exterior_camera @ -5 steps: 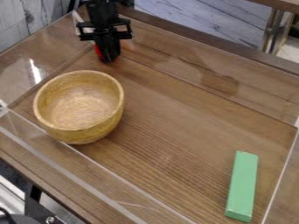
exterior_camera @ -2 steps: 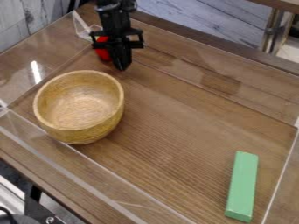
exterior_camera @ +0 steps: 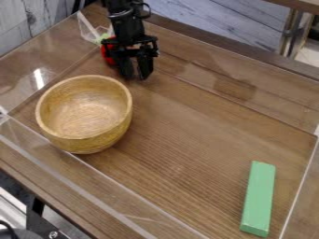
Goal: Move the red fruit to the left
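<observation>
— Wooden tabletop (exterior_camera: 187,121) with clear plastic walls (exterior_camera: 299,201) around it fills most of the frame. What do you see at the upper left?

— At the upper left the black gripper (exterior_camera: 134,65) points down at the table. Its two fingers (exterior_camera: 145,63) stand apart, clearly wider than in the picture from a second ago, where they were pressed together beside something red.

— And the red fruit?

— The red fruit (exterior_camera: 130,62) shows as a small red patch at the left side of the gripper, low near the table surface. I cannot tell whether it lies on the wood or whether a finger touches it, because the fingers hide most of it.

— Did the gripper change its place?

— Yes, a little. Compared with a second ago, it sits slightly lower and more to the right in the frame, nearer to the wooden bowl (exterior_camera: 84,113).

— What about the other things?

— The wooden bowl is at the left of the frame, below the gripper, in the same place as before. The flat green block (exterior_camera: 258,198) lies at the lower right, well apart from both, and it has not moved.
</observation>
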`<state>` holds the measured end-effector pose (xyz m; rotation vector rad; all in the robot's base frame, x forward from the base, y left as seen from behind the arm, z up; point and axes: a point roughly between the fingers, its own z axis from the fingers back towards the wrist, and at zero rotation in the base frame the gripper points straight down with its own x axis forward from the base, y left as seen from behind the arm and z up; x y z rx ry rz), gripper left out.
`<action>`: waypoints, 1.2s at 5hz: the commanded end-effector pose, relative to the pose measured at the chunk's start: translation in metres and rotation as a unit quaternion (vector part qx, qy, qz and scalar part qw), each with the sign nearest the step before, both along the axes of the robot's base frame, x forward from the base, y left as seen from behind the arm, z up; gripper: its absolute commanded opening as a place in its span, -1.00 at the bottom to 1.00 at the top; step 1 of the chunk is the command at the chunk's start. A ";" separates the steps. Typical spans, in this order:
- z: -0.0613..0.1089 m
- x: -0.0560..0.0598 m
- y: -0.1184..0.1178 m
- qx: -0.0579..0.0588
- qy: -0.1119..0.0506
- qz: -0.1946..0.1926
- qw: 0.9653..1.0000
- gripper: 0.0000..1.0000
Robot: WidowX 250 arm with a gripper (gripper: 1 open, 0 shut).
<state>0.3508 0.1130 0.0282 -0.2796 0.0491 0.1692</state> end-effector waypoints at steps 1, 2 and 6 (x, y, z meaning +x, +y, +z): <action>0.031 0.008 0.001 0.003 -0.035 -0.002 0.999 1.00; 0.048 0.004 0.002 0.000 -0.048 -0.002 0.999 1.00; 0.081 -0.010 0.000 -0.014 -0.062 -0.012 0.998 1.00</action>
